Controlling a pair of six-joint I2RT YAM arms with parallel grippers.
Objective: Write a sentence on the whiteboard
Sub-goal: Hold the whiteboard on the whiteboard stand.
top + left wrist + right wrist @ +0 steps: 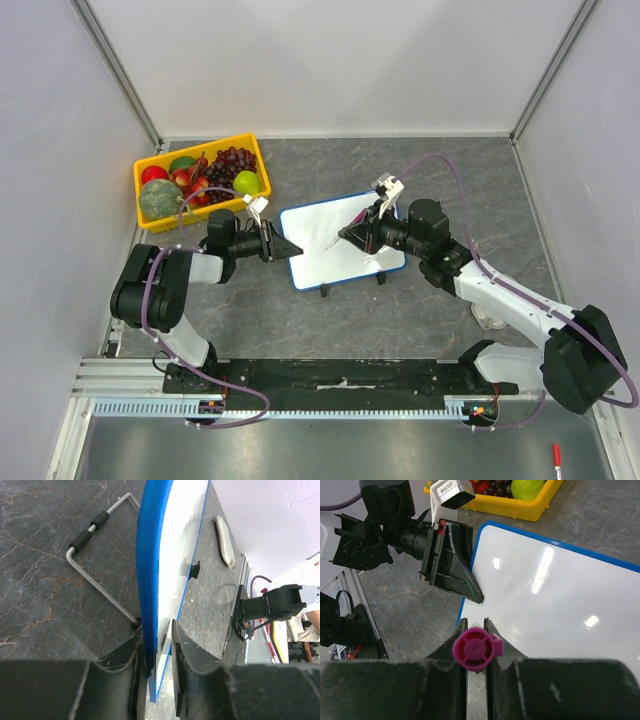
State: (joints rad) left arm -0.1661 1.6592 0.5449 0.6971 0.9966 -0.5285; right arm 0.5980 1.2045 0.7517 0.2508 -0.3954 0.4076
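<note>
The whiteboard [335,250], white with a thin blue frame, stands tilted on two black feet at the table's centre. My left gripper [291,248] has its jaws closed over the board's left edge. In the left wrist view, one finger of the left gripper [157,630] presses the blue back of the whiteboard [150,555] and the other lies on the white face. My right gripper [475,622] is shut on a magenta marker [476,650], over the middle of the whiteboard [555,605]; its tip is hidden. The sentence is out of view; the face that shows is plain white.
A yellow tray [198,150] of fruit stands at the back left, close behind the left gripper. The board's bent wire stand [90,530] rests on the grey table behind it. A red pen [555,462] lies off the table at the near right. Walls enclose three sides.
</note>
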